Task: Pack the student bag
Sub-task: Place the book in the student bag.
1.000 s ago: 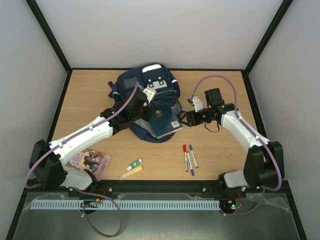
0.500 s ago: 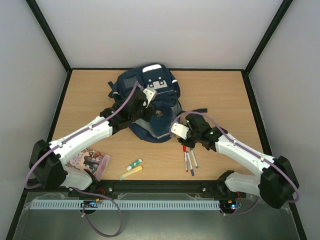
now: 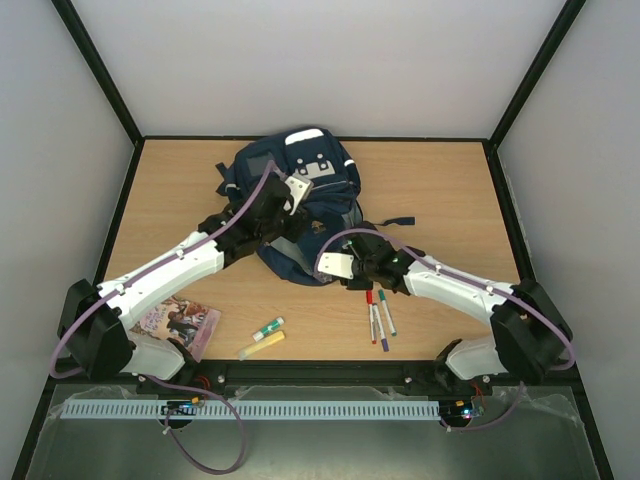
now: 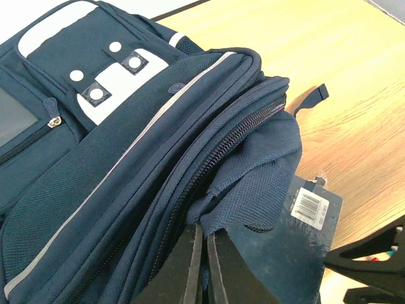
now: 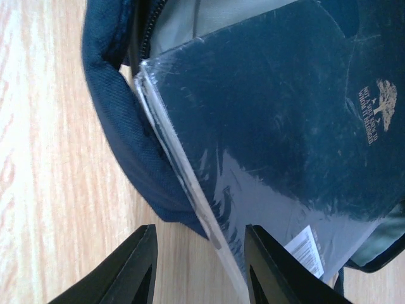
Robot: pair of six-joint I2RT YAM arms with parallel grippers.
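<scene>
My left claw: pressed together, pinching opening fabric of the student bag. My right claw: spread apart, edge of the navy plastic-wrapped book between its fingers, tabletop beneath.

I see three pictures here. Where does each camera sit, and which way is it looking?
Top external: above and behind, looking down on table, student bag and both arms.
Left wrist: on the left arm, facing the bag's zip opening; left gripper at bottom.
Right wrist: looking down at a dark blue book in the bag's mouth; right gripper at bottom.
Both wrist views share the book's barcode sticker.
</scene>
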